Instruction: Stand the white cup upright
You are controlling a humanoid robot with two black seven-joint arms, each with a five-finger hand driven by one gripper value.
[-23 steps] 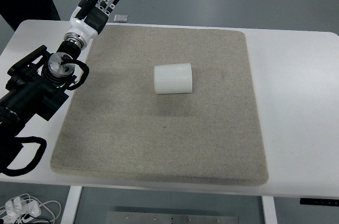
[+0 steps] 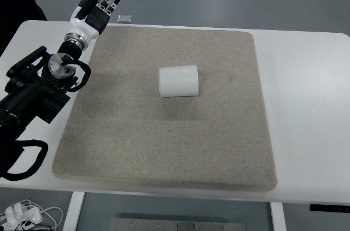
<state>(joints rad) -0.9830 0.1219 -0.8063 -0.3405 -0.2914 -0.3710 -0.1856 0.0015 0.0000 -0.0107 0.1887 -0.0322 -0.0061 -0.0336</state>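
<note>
Left hand (image 2: 97, 6) barely moved, ribbed white cup (image 2: 178, 81) sideways

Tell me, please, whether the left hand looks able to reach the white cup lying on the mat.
Probably yes: the left hand is open at the far left corner, and only bare mat lies between it and the white cup.

the white cup (image 2: 178, 81) shows a matt, finely ribbed plastic wall, lying on a coarse beige felt-like mat (image 2: 164, 149) over the smooth white counter (image 2: 306, 105).
</note>
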